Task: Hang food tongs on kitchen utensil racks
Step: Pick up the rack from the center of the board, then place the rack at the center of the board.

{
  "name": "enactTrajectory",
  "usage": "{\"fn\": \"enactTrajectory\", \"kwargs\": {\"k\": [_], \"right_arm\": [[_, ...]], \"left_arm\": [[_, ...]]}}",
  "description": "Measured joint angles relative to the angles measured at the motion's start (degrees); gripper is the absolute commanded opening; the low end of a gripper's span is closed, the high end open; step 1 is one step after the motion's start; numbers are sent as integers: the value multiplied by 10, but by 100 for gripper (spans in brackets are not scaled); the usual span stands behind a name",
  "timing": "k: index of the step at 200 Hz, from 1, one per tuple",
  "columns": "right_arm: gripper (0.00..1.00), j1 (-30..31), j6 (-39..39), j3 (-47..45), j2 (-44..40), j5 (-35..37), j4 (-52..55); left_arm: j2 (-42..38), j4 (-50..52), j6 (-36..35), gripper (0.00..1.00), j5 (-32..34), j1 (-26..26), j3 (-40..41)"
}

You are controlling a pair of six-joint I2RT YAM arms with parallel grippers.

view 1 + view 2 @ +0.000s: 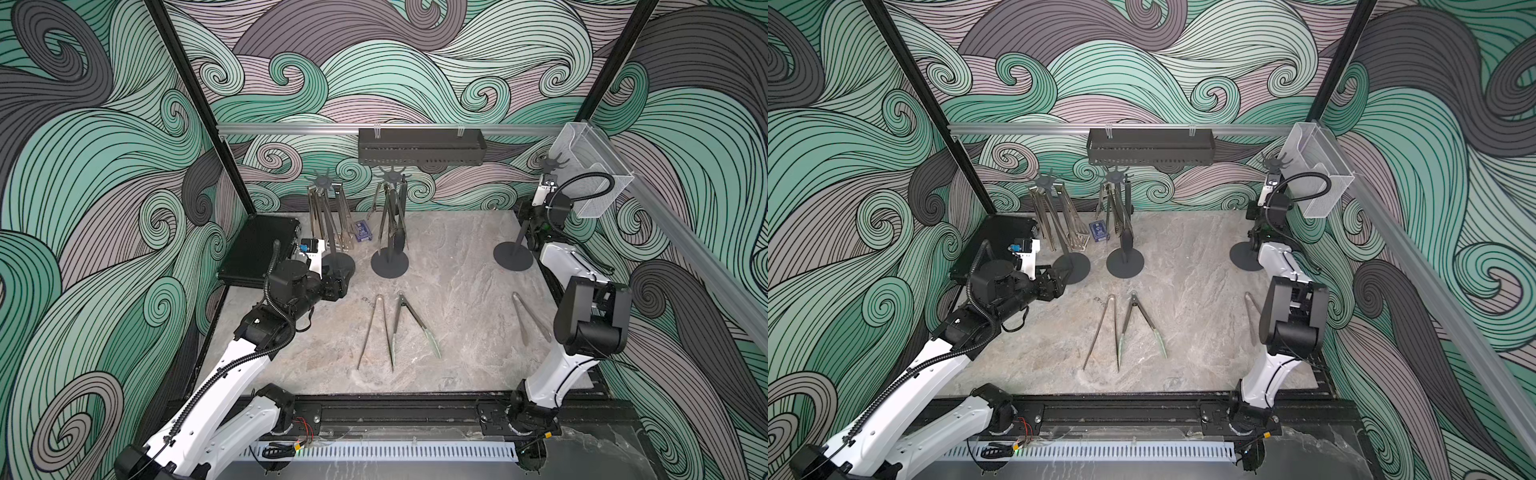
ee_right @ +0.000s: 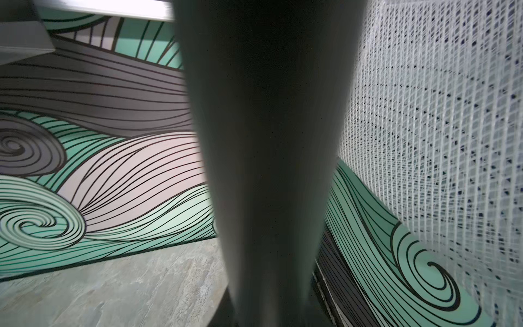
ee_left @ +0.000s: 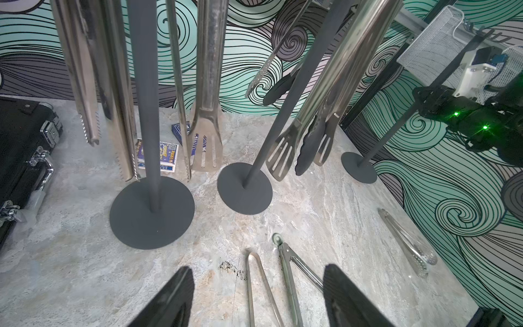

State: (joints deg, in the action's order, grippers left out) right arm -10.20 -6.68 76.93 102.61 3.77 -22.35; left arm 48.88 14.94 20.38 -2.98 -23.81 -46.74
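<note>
Marbled surface (image 1: 457, 257): three tongs (image 1: 401, 300) lying loose, others hanging on two racks (image 1: 324, 180). Mesh basket (image 1: 602, 195) contents unclear. Left gripper (image 3: 257, 269) gaping apart. Right gripper (image 1: 534, 235) sitting at third rack (image 1: 513, 257) pole, jaws unseen.

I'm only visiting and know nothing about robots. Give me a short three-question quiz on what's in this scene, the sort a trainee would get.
1. How many tongs lie flat on the table?
2. True or false: tongs hang on the right-hand rack.
3. The left fingers are: A) spread apart, holding nothing; B) clamped on tongs; C) closed round a pole.

Key
1. Three: a plain steel pair, a green-tipped pair and another steel pair.
2. False; no tongs show on it.
3. A
</note>
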Motion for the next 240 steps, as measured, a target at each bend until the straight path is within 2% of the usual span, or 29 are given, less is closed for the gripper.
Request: {"fn": "enactTrajectory", "kwargs": {"k": [43,79,101,147,191,240], "right_arm": [[0,39,5,-62,-93,-37,64],[0,114,21,-109,-182,-55,82],[0,172,22,-120,-209,-53,80],[0,260,26,-121,-186,-50,60],[0,278,24,-120,-130,-35,44],[0,282,26,-118,-127,-25,23]], "left_arm": [[-19,21,0,71,4,0,1],[-36,40,1,71,4,0,1],[-47,49,1,71,4,0,3],[-64,62,4,71,4,0,11],[-64,70,5,71,3,0,11],[-64,72,5,71,2,0,11]]}}
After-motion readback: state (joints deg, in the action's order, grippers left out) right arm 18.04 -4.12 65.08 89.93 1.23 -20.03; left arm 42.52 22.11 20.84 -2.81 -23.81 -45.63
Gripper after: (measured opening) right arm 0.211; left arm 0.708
